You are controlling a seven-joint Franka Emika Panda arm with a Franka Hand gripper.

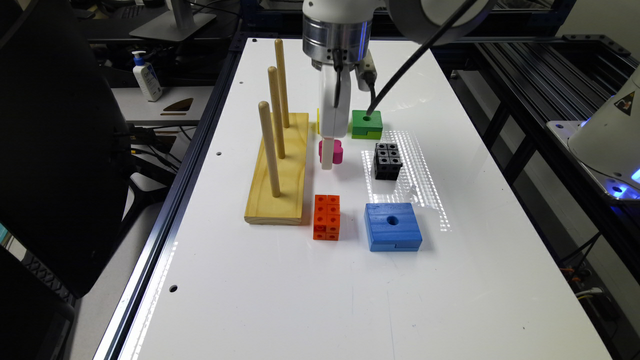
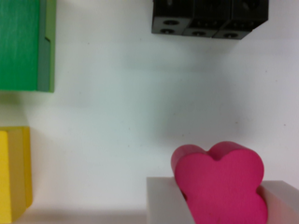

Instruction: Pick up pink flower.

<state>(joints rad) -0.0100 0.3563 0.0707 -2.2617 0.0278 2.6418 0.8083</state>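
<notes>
The white table [image 1: 350, 300] is carrying everything. The wooden peg board [image 1: 280, 175], with three upright pegs, is lying toward the exterior view's left. The blue block [image 1: 393, 227] with a hole is sitting near the camera, just right of the orange cube stack [image 1: 326, 217]. The green block [image 1: 366, 124] with a hole is sitting farther back, and the black cube stack [image 1: 387, 161] is lying between green and blue. A yellow block [image 2: 14, 172] is peeking out behind the arm. The gripper [image 1: 327, 159] is reaching straight down over the pink flower [image 2: 219, 186], which is held above the table between the peg board and the black stack. The jaws are standing on either side of the flower, gripping its sides.
</notes>
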